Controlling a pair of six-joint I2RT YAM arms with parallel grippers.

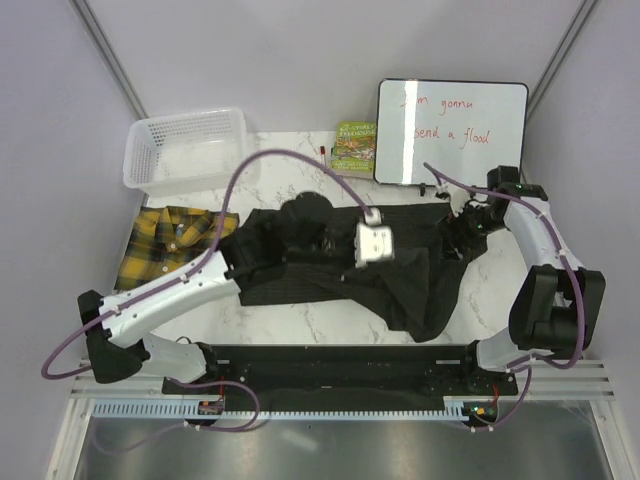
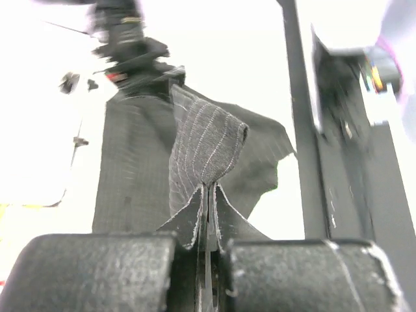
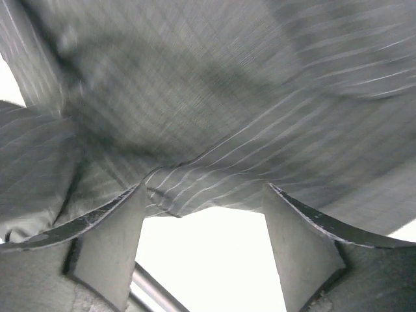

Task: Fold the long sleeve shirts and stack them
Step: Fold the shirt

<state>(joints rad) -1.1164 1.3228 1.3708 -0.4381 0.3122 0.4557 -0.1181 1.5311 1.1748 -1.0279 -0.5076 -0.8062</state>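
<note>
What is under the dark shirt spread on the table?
The white marble table shows around the dark shirt. Anything beneath its middle is covered. The plaid shirt lies to its left; whether it reaches underneath is unclear.

Left gripper (image 2: 208,209) clamped; right gripper (image 3: 205,194) spread wide.

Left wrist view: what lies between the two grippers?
The dark pinstriped shirt: pinched in the left gripper, its cloth runs up to the right gripper, as the left wrist view shows.
</note>
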